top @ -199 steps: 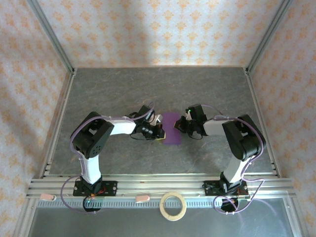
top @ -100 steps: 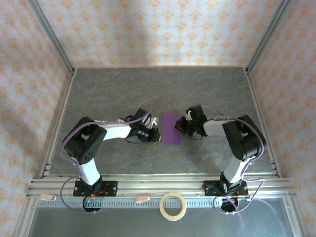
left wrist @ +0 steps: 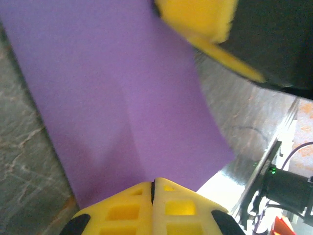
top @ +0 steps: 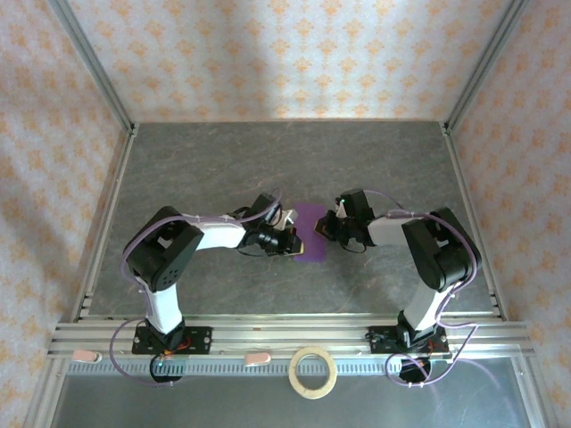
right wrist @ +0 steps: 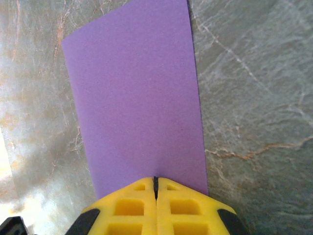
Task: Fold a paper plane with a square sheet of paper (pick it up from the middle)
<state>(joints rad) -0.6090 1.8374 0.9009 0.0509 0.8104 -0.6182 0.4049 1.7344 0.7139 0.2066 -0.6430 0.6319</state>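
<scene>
Yellow fingertips of the left gripper meet, closed, on the left edge of the thin purple paper sheet. It lies as a narrow rectangle on the grey table, long axis near-to-far. The right gripper is closed at its right edge. The 2 arms bend inward, elbows out.

Grey marbled tabletop, walls in cream wallpaper with an orange floral print. Aluminium posts at the corners, slotted rail along the near edge. Soft, even light.
</scene>
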